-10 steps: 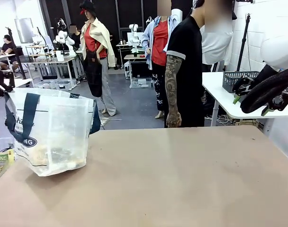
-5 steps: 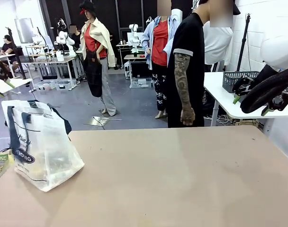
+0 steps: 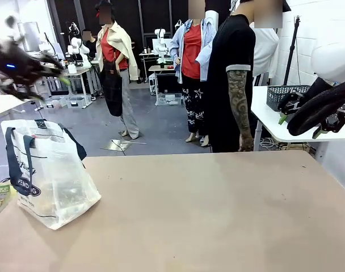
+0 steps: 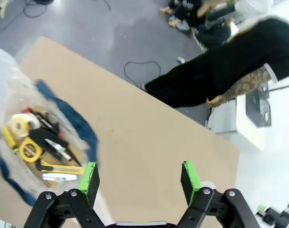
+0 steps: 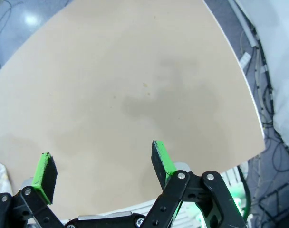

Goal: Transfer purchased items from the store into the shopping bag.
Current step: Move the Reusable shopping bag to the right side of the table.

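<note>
A second ago the tall see-through white plastic shopping bag with dark blue straps (image 3: 45, 173) was held up and puffed wide. Now it sits lower on the light brown worktop (image 3: 218, 209), near the worktop's left edge, and leans a little to the left. The left end effector (image 3: 25, 65) has let go and moved up; it is a blur high above the bag. The person in the black shirt (image 3: 232, 79) has stepped to the right.

The bag stands upright, its long side going up and down, with its open mouth facing up.

From the left wrist camera, the bag (image 4: 21, 95) lies below and to the left. Inside it are small yellow, red and black purchased items (image 4: 37, 149), among them round yellow ones and a long flat yellow one.

The left end effector (image 4: 139, 180) has its green pads wide apart with nothing between them. The right end effector (image 5: 101, 168) is also spread wide and holds nothing. It hangs above the right part of the worktop, far from the bag.
</note>
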`<state>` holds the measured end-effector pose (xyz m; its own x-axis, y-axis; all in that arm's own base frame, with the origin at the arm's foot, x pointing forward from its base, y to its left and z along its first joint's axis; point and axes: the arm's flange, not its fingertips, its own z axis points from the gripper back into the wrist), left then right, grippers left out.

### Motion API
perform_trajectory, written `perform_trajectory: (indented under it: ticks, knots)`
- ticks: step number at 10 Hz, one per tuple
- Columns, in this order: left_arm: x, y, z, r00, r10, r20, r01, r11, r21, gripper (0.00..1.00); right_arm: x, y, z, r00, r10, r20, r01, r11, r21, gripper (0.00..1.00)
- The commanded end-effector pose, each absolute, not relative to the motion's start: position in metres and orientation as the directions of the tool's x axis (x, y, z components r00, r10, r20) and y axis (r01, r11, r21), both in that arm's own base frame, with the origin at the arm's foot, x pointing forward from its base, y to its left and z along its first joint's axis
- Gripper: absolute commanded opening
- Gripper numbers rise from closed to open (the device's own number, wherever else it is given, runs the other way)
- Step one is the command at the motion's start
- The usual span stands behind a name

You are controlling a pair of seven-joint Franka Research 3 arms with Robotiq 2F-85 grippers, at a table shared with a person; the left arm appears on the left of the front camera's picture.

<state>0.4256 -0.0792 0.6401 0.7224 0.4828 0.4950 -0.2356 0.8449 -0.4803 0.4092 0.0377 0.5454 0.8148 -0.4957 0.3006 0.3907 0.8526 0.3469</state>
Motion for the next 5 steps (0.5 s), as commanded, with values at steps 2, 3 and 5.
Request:
perform_trajectory:
  ticks: [2, 3, 5]
  knots:
    - [0.482, -0.188, 0.598, 0.818, 0.274, 0.506, -0.128, 0.944, -0.304, 0.89, 0.41, 0.037, 0.548, 0.813, -0.503, 0.292, 0.403, 0.849, 0.342, 1.0]
    - [0.492, -0.216, 0.581, 0.84, 0.187, 0.509, -0.056, 0.964, -0.262, 0.89, 0.41, 0.037, 0.548, 0.813, -0.503, 0.292, 0.403, 0.849, 0.342, 1.0]
    - [0.506, -0.26, 0.549, 0.889, 0.024, 0.457, 0.075, 0.977, -0.197, 0.89, 0.41, 0.037, 0.548, 0.813, -0.503, 0.292, 0.403, 0.849, 0.342, 1.0]
